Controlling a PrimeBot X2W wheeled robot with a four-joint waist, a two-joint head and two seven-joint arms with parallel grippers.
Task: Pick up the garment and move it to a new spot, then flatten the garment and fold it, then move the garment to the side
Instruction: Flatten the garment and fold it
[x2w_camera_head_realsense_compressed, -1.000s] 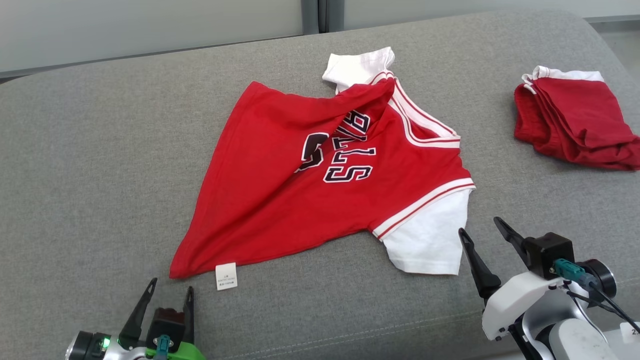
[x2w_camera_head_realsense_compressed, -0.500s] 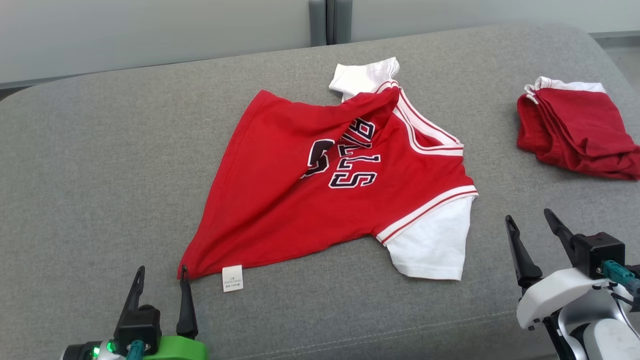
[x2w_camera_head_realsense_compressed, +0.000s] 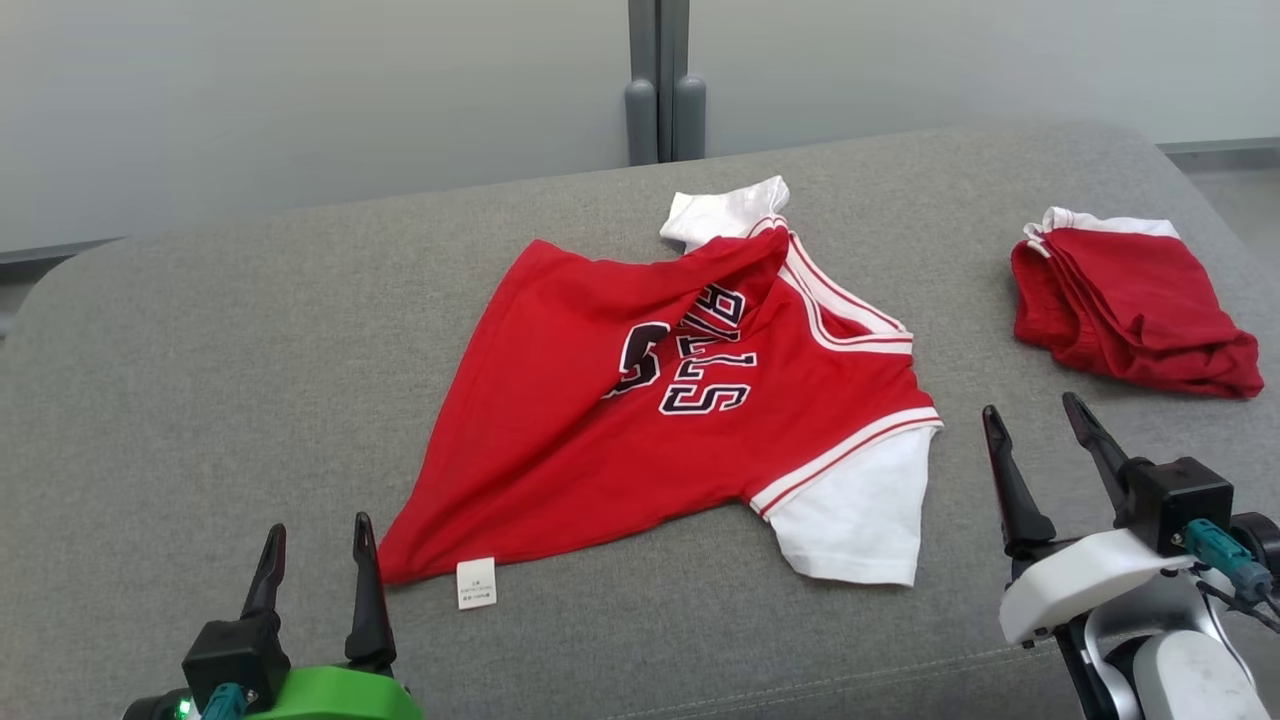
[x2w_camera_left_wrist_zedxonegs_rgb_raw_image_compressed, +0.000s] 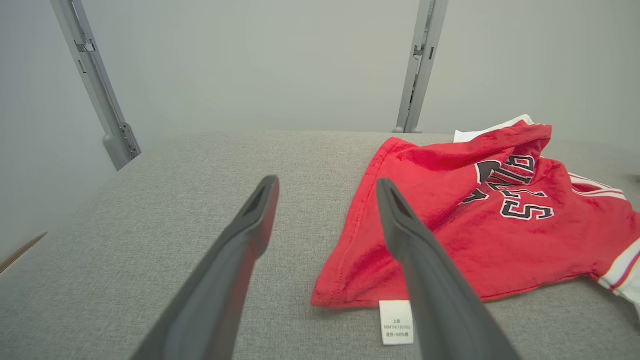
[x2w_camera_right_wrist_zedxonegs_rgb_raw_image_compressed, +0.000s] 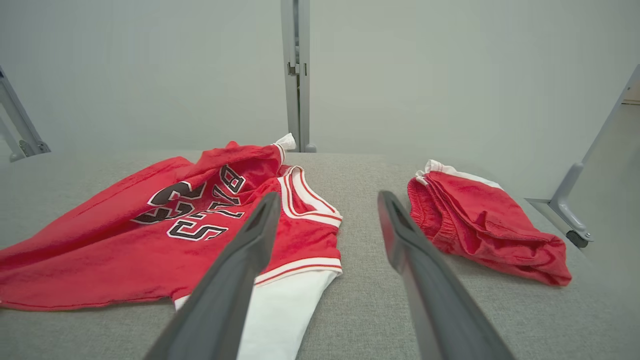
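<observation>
A red jersey-style garment (x2w_camera_head_realsense_compressed: 650, 410) with white sleeves and black lettering lies rumpled on the grey cushion (x2w_camera_head_realsense_compressed: 200, 380), one shoulder folded over its chest. A white label (x2w_camera_head_realsense_compressed: 476, 583) hangs at its near hem corner. My left gripper (x2w_camera_head_realsense_compressed: 315, 533) stands open just left of that corner, nothing between its fingers; the garment (x2w_camera_left_wrist_zedxonegs_rgb_raw_image_compressed: 475, 225) lies right of the left gripper (x2w_camera_left_wrist_zedxonegs_rgb_raw_image_compressed: 325, 187) in the left wrist view. My right gripper (x2w_camera_head_realsense_compressed: 1035, 410) is open to the right of the white sleeve (x2w_camera_head_realsense_compressed: 860, 510), apart from it. The right wrist view has the garment (x2w_camera_right_wrist_zedxonegs_rgb_raw_image_compressed: 150, 225) left of the right gripper (x2w_camera_right_wrist_zedxonegs_rgb_raw_image_compressed: 327, 200).
A folded pile of red shorts (x2w_camera_head_realsense_compressed: 1130, 300) with white trim lies at the cushion's right, also the red shorts (x2w_camera_right_wrist_zedxonegs_rgb_raw_image_compressed: 480, 225) in the right wrist view. A pale wall with a grey post (x2w_camera_head_realsense_compressed: 660, 90) stands behind. The cushion runs beneath both grippers.
The head camera has tilted up, shifting the whole picture down. The right gripper has risen. The garment lies as before.
</observation>
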